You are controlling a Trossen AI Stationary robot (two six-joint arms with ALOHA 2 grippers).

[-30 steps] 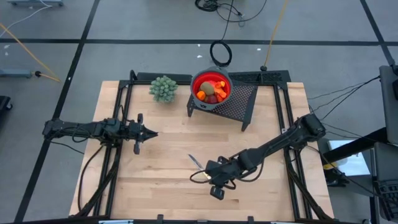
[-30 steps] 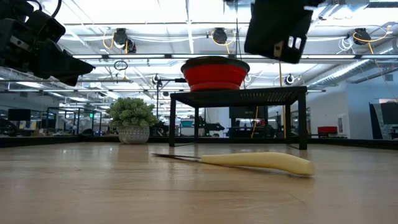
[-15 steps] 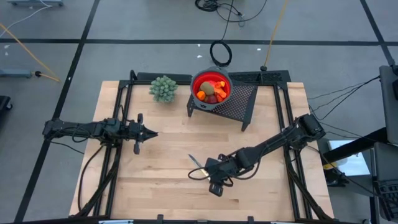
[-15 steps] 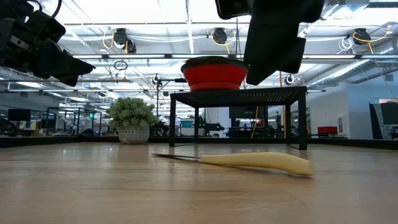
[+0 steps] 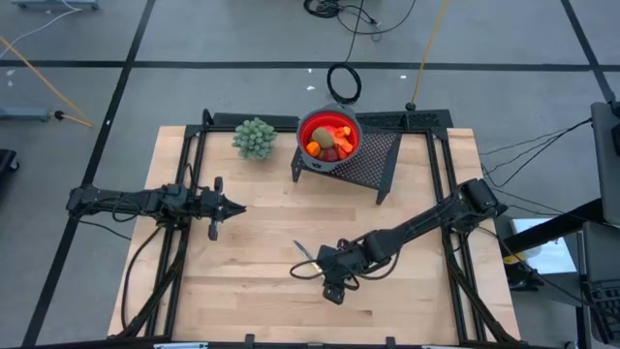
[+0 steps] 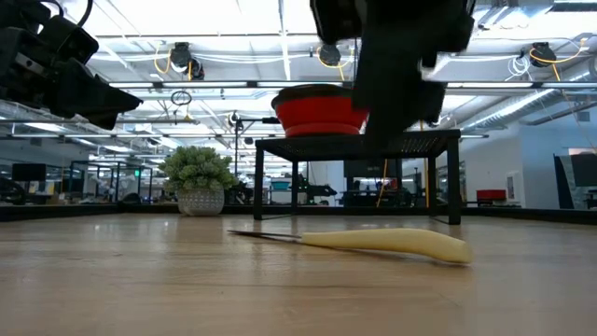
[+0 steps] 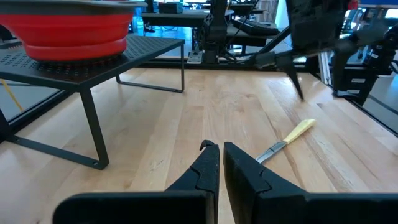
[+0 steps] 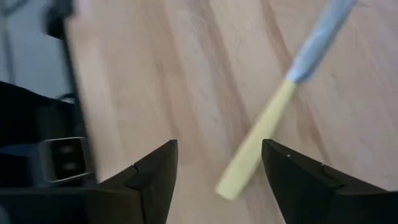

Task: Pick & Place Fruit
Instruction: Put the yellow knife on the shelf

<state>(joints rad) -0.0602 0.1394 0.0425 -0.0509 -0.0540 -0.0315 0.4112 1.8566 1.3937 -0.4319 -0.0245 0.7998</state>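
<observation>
Mostly we see the fruit (image 5: 327,143) only from above, piled in the red bowl (image 5: 328,121) on the black mesh stand (image 5: 380,155) at the table's far edge; we make out orange pieces, a brown oval and a dark red one, but not how many. From table height the bowl's wall hides the fruit entirely. Our right gripper (image 8: 217,163) hangs above the wooden table (image 5: 252,281), its fingers (image 8: 155,171) spread apart with nothing between them, over the pale handle of the knife (image 8: 267,130). The blade runs out of the right wrist view, cut off. In the low view that arm shows only as a dark block. Our left gripper (image 7: 216,163) waits at the table's left side, fingers pressed together and empty. A small potted plant (image 5: 255,138) stands beside the stand.
</observation>
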